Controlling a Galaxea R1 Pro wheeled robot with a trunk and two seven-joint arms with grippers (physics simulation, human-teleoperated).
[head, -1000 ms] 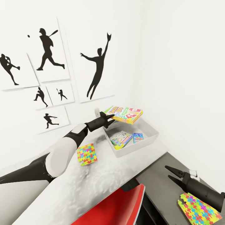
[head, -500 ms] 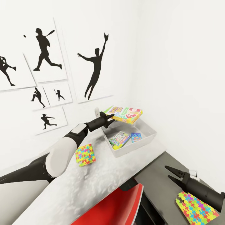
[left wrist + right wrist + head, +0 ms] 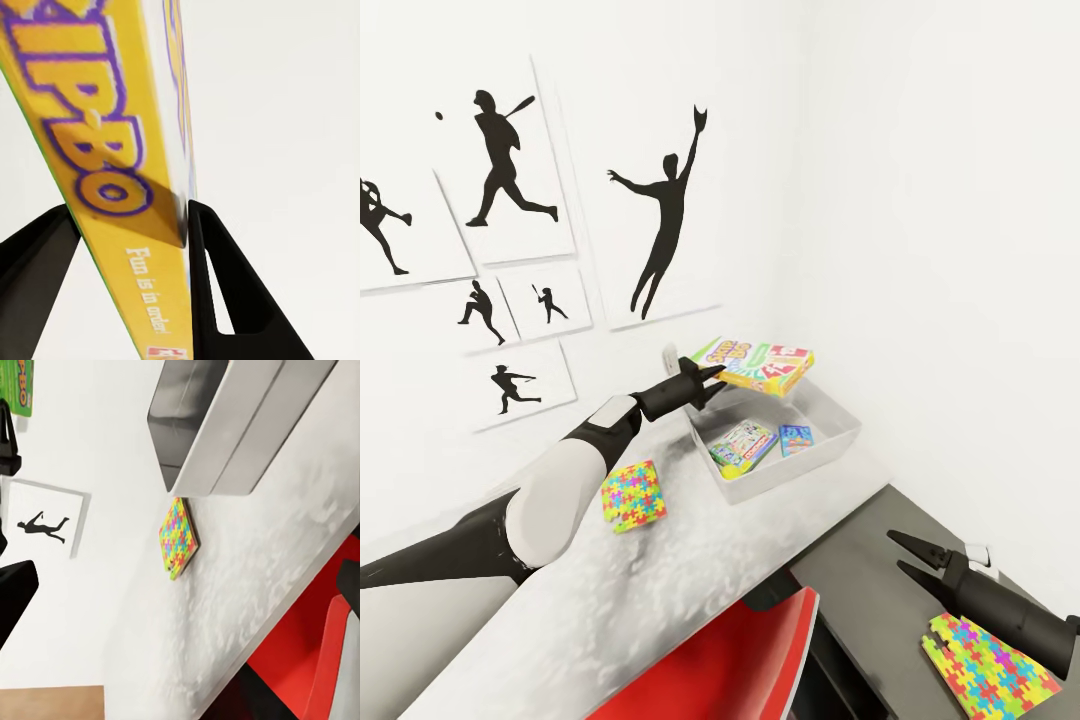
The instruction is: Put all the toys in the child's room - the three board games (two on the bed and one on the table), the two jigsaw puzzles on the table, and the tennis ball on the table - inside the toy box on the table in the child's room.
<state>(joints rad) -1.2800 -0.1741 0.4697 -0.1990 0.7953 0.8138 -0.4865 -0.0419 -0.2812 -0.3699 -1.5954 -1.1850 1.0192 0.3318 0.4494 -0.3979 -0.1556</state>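
While the left gripper (image 3: 707,378) fingers clamp the board game (image 3: 758,364) over the toy box (image 3: 830,444) rim at 10 o'clock, placing is underway. Next: shift inward, release. Right gripper (image 3: 905,556) fingers open, empty.

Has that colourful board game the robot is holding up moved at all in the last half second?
Yes, slightly. The board game in the left gripper has tipped a little, its far corner dropping toward the toy box, which stays put.

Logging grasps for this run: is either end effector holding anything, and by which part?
The left end effector holds the board game by its near edge, above the toy box. The right end effector is open and empty.
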